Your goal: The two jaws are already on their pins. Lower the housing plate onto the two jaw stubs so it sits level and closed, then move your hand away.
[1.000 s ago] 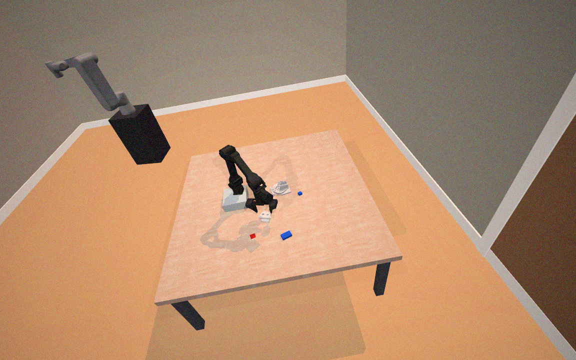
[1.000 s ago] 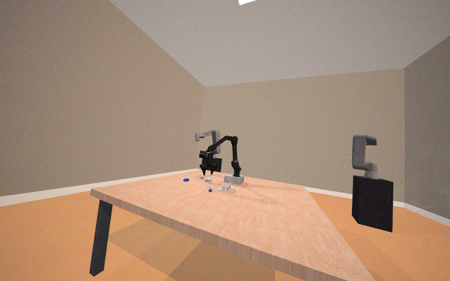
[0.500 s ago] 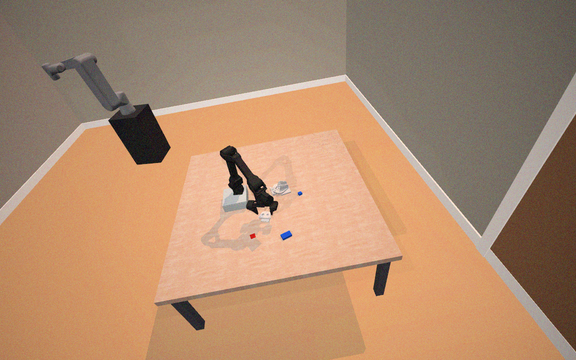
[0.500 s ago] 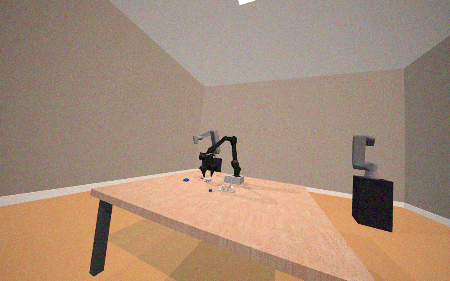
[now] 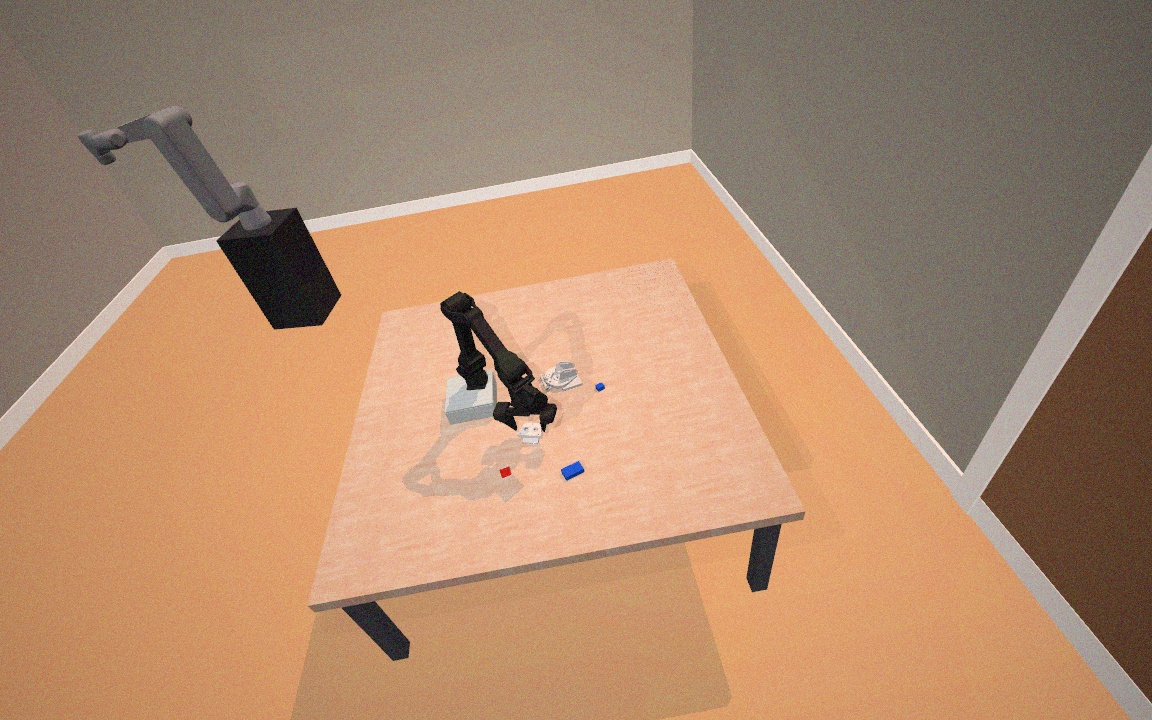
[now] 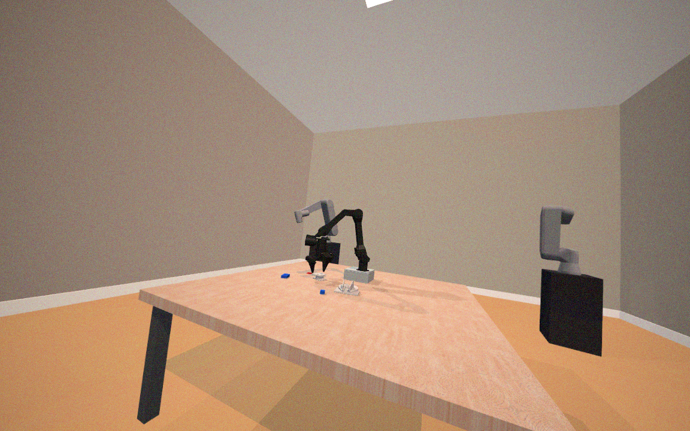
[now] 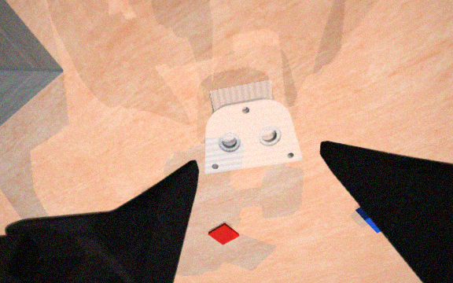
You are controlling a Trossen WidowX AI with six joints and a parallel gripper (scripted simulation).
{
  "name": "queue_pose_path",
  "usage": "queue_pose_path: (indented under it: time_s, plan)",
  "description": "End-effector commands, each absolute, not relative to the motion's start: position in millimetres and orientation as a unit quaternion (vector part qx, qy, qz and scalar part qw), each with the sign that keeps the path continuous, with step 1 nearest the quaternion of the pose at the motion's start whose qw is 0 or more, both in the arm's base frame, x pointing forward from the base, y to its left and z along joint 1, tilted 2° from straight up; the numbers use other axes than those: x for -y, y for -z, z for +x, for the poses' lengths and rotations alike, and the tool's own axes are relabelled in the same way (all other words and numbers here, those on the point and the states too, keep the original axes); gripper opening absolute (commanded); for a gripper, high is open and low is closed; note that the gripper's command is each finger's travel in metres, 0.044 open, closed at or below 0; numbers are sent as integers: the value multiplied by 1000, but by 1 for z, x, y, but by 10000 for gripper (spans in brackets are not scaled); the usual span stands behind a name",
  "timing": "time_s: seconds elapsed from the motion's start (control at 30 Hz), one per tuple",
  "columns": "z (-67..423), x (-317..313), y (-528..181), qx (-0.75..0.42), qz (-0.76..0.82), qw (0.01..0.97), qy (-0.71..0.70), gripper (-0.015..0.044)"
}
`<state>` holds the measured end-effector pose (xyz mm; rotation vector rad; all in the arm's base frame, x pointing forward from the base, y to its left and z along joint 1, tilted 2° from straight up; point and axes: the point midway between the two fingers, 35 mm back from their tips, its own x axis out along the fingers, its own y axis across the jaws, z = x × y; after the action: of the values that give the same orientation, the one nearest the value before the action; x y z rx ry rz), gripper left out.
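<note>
The white housing plate (image 5: pixel 530 431) (image 6: pixel 318 276) (image 7: pixel 252 122) has rounded far corners, two round bosses and three small holes. It lies flat above a ribbed white piece (image 7: pixel 242 93) that shows past its far edge in the wrist view; what else is under it is hidden. My gripper (image 5: pixel 530 426) (image 6: pixel 318 272) (image 7: pixel 256 156) is open and empty over the plate, its fingertips apart on either side of the plate's near part. The white base with upright jaw pieces (image 5: pixel 560 378) (image 6: pixel 347 290) stands apart on the table; its stubs and pins are too small to tell.
A red tile (image 5: pixel 505 471) (image 7: pixel 223 233), a blue block (image 5: pixel 572 471) (image 6: pixel 284 276) and a small blue cube (image 5: pixel 599 386) (image 6: pixel 322 292) lie on the table (image 5: pixel 652 322). My arm's grey base block (image 5: pixel 470 410) (image 7: pixel 10 92) is close by. Grey arms (image 5: pixel 191 165) (image 6: pixel 550 233) stand off the table.
</note>
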<state>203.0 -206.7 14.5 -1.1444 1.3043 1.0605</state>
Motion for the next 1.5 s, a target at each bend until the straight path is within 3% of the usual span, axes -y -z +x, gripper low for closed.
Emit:
queue_pose_path:
  time_s: [0.0,1.47]
  plan:
    - [201,204,-4,-545,-473,527,-450,440]
    - [201,205,16,-545,-473,527,-450,440]
